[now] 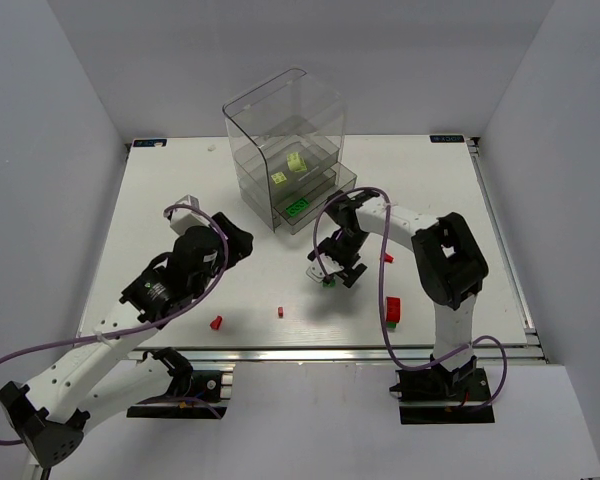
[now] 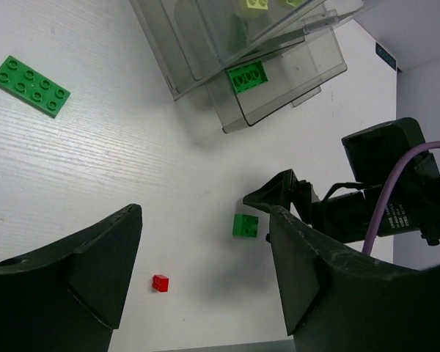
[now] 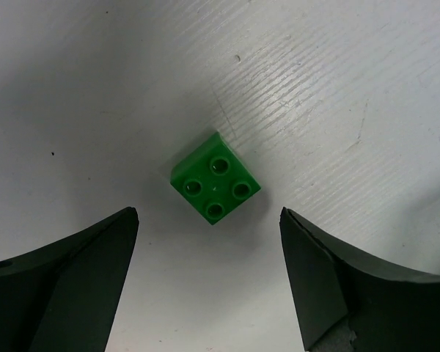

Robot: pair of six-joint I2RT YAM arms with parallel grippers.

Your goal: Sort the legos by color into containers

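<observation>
Small red legos (image 1: 216,322) lie loose near the front edge and are not needed for this step. At mid-table the right gripper (image 1: 336,270) is held spread wide over a square green brick (image 3: 215,187), which is set cornerwise to the fingers. The wrist should be turned until the pads face flat sides, then lowered and closed. The left gripper (image 2: 204,220) is spread and empty. The containers (image 1: 285,170) stand far; green is kept in the lowest drawer (image 1: 325,200)
</observation>
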